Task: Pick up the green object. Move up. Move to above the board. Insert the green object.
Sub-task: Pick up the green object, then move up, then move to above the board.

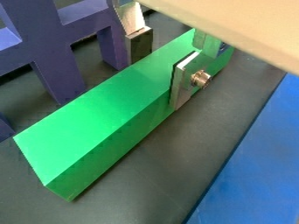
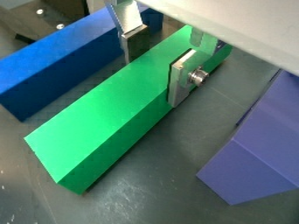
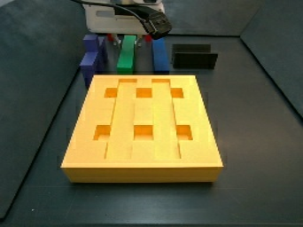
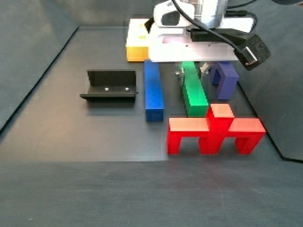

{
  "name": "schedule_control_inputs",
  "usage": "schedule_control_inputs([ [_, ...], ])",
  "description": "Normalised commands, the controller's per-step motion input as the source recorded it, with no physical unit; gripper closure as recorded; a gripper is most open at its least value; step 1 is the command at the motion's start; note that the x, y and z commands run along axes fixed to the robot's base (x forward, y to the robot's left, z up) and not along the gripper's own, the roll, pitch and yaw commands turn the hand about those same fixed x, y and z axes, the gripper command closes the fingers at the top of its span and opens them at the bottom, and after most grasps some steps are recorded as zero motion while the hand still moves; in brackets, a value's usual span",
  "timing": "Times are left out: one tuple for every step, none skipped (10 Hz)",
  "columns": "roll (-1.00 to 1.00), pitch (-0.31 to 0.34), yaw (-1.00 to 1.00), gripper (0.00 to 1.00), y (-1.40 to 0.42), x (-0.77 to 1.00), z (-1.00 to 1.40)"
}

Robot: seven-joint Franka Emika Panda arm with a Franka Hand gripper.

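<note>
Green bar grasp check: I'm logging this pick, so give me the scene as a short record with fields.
gripper: low over the floor, silver finger plates on either side of the bar
long green rectangular bar: lying flat on the dark floor, between the fingers near its middle
grasp state: cannot tell whether the pads press the bar
large orange-yellow grooved board: apart from the bar, six square holes empty
neighbours: long blue bar and purple piece flank the green bar

1. Green object point(image 2: 111, 118): long plain green rectangular bar, lying flat on the dark floor. Its middle sits between the fingers point(image 1: 187, 77) of the gripper point(image 1: 162, 59), both ends extending away from it.
2. Board point(image 3: 144, 127): large flat orange-yellow block, long grooves, six square holes; lying flat, well apart from the gripper point(image 3: 133, 35).
</note>
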Motion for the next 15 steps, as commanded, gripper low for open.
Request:
schedule_control_inputs([
  [0.00, 0.000, 0.00, 1.00, 0.00, 0.00, 0.00],
  [0.00, 0.000, 0.00, 1.00, 0.00, 0.00, 0.00],
  [0.00, 0.000, 0.00, 1.00, 0.00, 0.00, 0.83],
  [0.00, 0.003, -0.02, 1.00, -0.04, 0.00, 0.81],
  [0.02, -0.001, -0.02, 1.00, -0.02, -0.04, 0.51],
  [0.03, -0.018, -0.02, 1.00, -0.01, -0.02, 0.30],
  [0.00, 0.000, 0.00, 1.00, 0.00, 0.00, 1.40],
  [0.00, 0.017, 0.00, 1.00, 0.00, -0.01, 1.40],
  [0.02, 0.039, 0.00, 1.00, 0.00, -0.04, 1.40],
  [0.03, 0.018, 0.00, 1.00, 0.00, 0.00, 1.40],
  [0.02, 0.059, 0.01, 1.00, 0.00, 0.02, 1.40],
  [0.01, 0.076, 0.00, 1.00, 0.00, 0.02, 1.40],
  [0.01, 0.070, 0.00, 1.00, 0.00, 0.02, 0.92],
  [0.01, 0.060, 0.00, 1.00, 0.00, 0.04, 0.46],
  [0.01, 0.061, 0.00, 1.00, 0.00, 0.04, 0.28],
])
